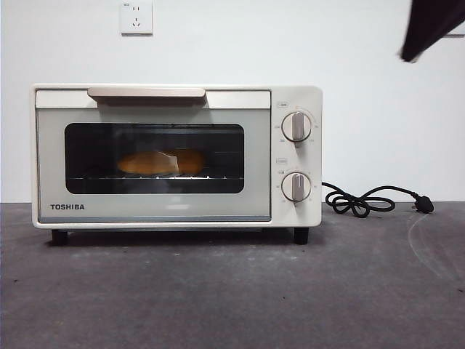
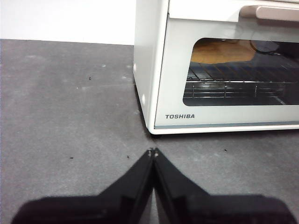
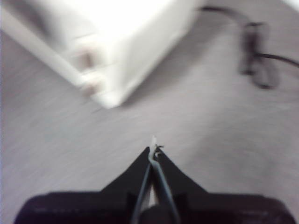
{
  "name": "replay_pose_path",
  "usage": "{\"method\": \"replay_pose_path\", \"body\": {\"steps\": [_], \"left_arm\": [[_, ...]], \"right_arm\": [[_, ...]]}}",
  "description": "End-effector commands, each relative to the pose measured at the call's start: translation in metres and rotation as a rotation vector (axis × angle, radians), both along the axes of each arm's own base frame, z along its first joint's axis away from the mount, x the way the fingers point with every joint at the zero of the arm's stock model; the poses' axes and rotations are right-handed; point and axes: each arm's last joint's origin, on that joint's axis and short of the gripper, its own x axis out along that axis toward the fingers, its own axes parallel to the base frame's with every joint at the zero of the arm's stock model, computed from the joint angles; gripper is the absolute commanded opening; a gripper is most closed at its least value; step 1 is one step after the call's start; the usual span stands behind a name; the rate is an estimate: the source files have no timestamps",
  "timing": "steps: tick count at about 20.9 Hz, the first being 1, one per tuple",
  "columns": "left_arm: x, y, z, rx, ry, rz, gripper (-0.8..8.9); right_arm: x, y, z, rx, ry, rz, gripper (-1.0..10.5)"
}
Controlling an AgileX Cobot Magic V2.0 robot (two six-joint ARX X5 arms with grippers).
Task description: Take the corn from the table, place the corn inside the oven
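Neither pincer is seen to hold anything: the left pincer (image 2: 153,151) hovers low over the surface (image 1: 218,298) with its jaws pressed together at the tips, just in front of the oven's near corner, and the right pincer (image 3: 153,149) is likewise closed and empty, held above the surface off the knob side of the oven, its view blurred. In the front view only a dark tip of an arm (image 1: 430,27) shows at the top right corner.

The corn (image 1: 161,162) is seen through the dark glass window, lying on its side on the wire rack (image 1: 156,177) inside the oven (image 1: 174,156). The door (image 1: 152,163) appears shut, with its long handle (image 1: 146,92) flush along the top edge. By this reading the task is judged to be essentially done, with nothing left on the surface to be picked up.

Outward from the oven, two round knobs (image 1: 296,126) are set on its right panel, and a black cord (image 1: 367,200) is looped on the surface beside it, ending in a plug (image 1: 424,206). A wall socket (image 1: 136,16) is mounted above.

Little risk remains, but some can be named. The left pincer is near the oven's corner, so a careless withdrawal could nudge the light housing and shift it. The cord loop lies on the right pincer's side and could be snagged by a low sweep. Whether the door is fully latched cannot be told from these views.
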Motion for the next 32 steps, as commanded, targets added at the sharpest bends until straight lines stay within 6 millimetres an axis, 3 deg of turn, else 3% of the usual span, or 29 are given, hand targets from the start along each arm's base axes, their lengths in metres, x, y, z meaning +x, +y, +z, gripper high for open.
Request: {"method": "replay_pose_path", "body": {"steps": [1,5,8,15,19,32], "left_arm": [[0.001,0.000,-0.002,0.015,-0.004,0.000,-0.04],[0.001,0.000,-0.002,0.015,-0.004,0.000,-0.04],[0.001,0.000,-0.002,0.015,-0.004,0.000,-0.03],[0.001,0.000,-0.002,0.015,-0.004,0.000,-0.04],[0.001,0.000,-0.002,0.015,-0.004,0.000,-0.04],[0.001,0.000,-0.002,0.015,-0.004,0.000,-0.04]], "right_arm": [[0.001,-0.025,0.004,0.090,-0.011,-0.140,0.0],[-0.014,-0.067,0.001,0.163,-0.064,-0.350,0.0],[-0.036,-0.081,-0.025,0.169,-0.159,-0.421,0.0],[-0.081,-0.078,-0.113,0.286,-0.482,-0.457,0.0],[-0.101,-0.076,-0.154,0.330,-0.525,-0.487,0.0],[-0.121,-0.074,-0.186,0.387,-0.553,-0.549,0.0]]}}
